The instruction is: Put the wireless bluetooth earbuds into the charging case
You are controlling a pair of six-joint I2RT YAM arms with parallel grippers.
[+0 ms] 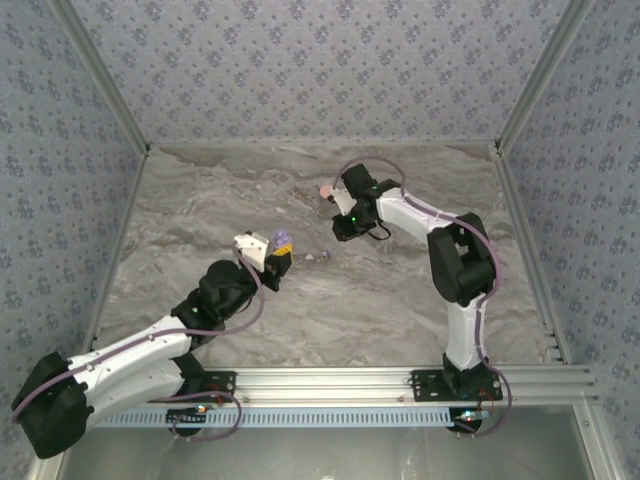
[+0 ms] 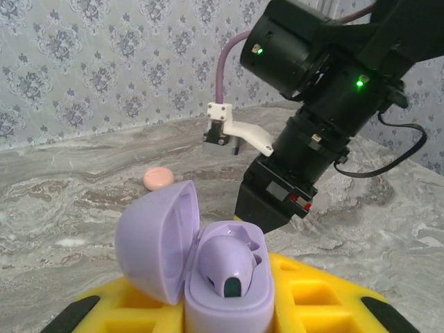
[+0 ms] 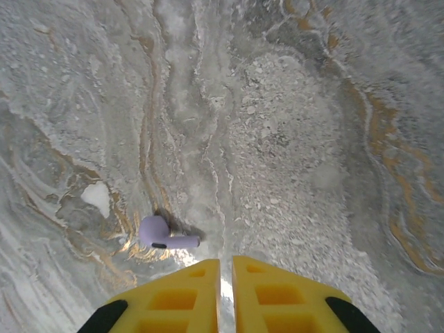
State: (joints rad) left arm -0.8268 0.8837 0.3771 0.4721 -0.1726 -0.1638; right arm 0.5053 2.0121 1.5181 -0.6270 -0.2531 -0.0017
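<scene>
My left gripper [image 2: 225, 312] is shut on the lavender charging case [image 2: 208, 305], which stands upright between its yellow fingers [image 2: 316, 298] with the lid [image 2: 149, 239] swung open to the left. One lavender earbud [image 2: 229, 267] sits in the case's well. From above, the case [image 1: 282, 238] is at the left gripper's tip [image 1: 272, 252]. A second lavender earbud [image 3: 163, 234] lies on the marble table, just left of and ahead of my right gripper [image 3: 226, 262]. That gripper is slightly open with nothing between its fingers. It hangs over the table [image 1: 343, 228] close to this earbud [image 1: 322, 257].
A salmon-pink round disc [image 2: 158, 178] lies on the table behind the case, beside the right wrist [image 1: 325, 190]. The right arm's black wrist body [image 2: 277, 194] hangs close behind the open case. Patterned walls enclose the table at the back and sides.
</scene>
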